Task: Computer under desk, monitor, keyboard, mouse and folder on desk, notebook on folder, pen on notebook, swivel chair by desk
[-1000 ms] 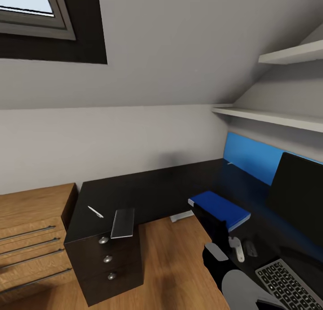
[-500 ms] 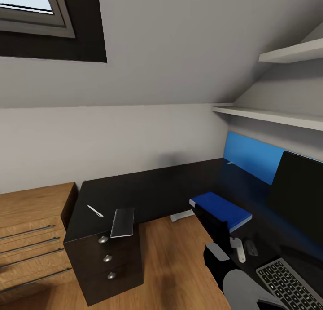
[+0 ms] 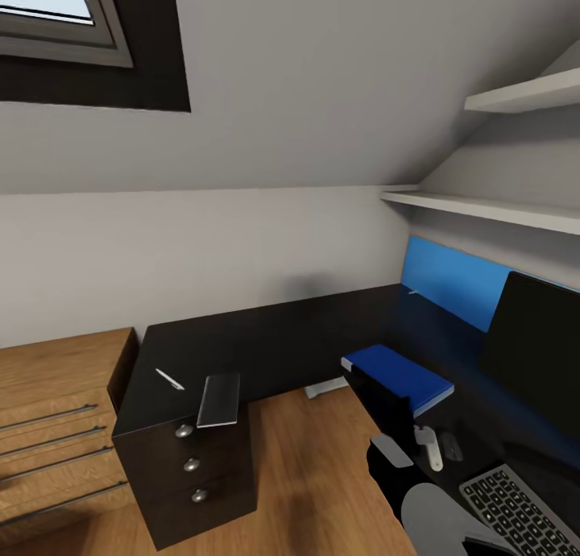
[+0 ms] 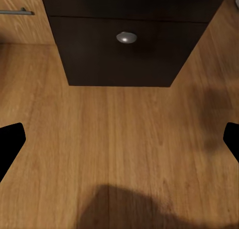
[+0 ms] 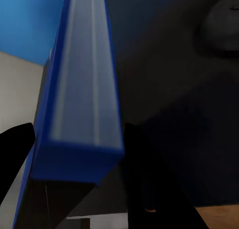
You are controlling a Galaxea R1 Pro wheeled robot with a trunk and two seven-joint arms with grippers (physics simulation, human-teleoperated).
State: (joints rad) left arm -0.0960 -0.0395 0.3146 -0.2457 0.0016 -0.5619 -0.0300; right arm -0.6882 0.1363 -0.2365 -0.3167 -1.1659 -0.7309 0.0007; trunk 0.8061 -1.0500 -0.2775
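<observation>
Nearest you, at the lower right of the head view, your right gripper (image 3: 400, 415) sits at the near end of the blue folder (image 3: 399, 377), which lies flat on the desk (image 3: 282, 338); in the right wrist view its dark fingers (image 5: 15, 149) stand on either side of the folder's (image 5: 82, 104) end, so the jaws look spread around it, though you cannot tell from these frames whether they actually press on it. The folder's long axis runs roughly parallel to the blue back panel (image 3: 451, 282), so any nudge or release goes along that line. Just below the folder lie the mouse (image 3: 451, 446) and, at the bottom right corner, the keyboard (image 3: 515, 504), with the monitor (image 3: 536, 350) standing at the right edge. Your left gripper (image 4: 119, 144) hangs wide open over the wood floor (image 4: 119, 139) in front of the black drawers (image 4: 124, 50), empty. Farther off, at the lower left on the desk's other wing, the grey notebook (image 3: 220, 400) and the white pen (image 3: 169, 379) lie near each other, the left arm being the nearer one to them. Against a second ago, the whole view has slid slightly, so the camera moved; the things themselves have not shifted.
</observation>
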